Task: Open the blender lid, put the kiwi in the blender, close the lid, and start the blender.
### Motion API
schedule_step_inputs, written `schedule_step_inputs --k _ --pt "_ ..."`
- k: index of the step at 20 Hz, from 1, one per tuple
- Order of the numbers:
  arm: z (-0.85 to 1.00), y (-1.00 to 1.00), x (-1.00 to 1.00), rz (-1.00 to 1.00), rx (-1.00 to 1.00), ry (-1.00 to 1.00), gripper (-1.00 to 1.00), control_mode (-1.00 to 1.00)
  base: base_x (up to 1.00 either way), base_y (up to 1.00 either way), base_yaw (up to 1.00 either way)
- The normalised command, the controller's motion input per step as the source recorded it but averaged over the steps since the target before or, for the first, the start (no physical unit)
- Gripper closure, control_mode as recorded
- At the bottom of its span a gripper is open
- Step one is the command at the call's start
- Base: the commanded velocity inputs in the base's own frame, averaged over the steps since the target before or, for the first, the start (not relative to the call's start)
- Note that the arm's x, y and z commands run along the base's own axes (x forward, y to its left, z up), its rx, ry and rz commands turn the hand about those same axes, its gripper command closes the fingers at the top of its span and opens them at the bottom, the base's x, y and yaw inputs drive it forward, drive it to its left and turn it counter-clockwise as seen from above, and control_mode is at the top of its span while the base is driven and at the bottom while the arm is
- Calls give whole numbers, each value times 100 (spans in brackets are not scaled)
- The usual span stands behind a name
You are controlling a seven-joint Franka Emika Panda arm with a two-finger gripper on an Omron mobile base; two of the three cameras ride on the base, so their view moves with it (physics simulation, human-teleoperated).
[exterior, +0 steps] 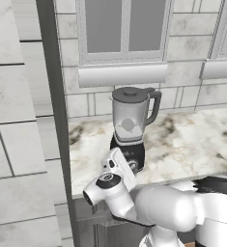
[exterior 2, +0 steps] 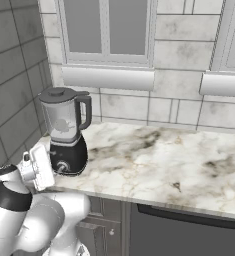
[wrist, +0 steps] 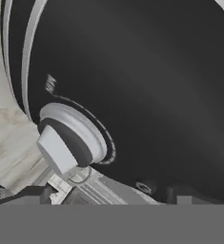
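The blender [exterior: 130, 120] stands on the marble counter by the left wall, its dark lid [exterior: 130, 93] seated flat on the jar's mouth. A pale blurred shape shows through the jar; the kiwi is hidden or out of view. My gripper [exterior: 133, 167] is low at the front of the black base [exterior 2: 69, 157], pointing at it. In the hand view the silver knob [wrist: 68, 138] sits very close on the base [wrist: 147, 81], up and to the left of my gripper [wrist: 107, 194]. The dark fingertips [wrist: 35, 193] stand far apart at the bottom, open, with nothing gripped.
The marble counter [exterior 2: 159, 160] stretches right of the blender. A tiled wall with a dark upright edge [exterior: 54, 111] rises just left of it. Windows and a sill [exterior: 122, 75] run behind. Cabinet fronts [exterior 2: 114, 225] sit below the counter edge.
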Motion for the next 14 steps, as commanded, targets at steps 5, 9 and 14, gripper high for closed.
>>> schedule_step_inputs --k 5,9,14 --pt "28 -38 -63 0 0 -11 -100 -100 0 0 0" --pt "66 -31 -39 0 -1 -7 -100 -100 0 0 0" --pt "45 -16 -4 0 -2 -2 -100 -100 0 0 0"
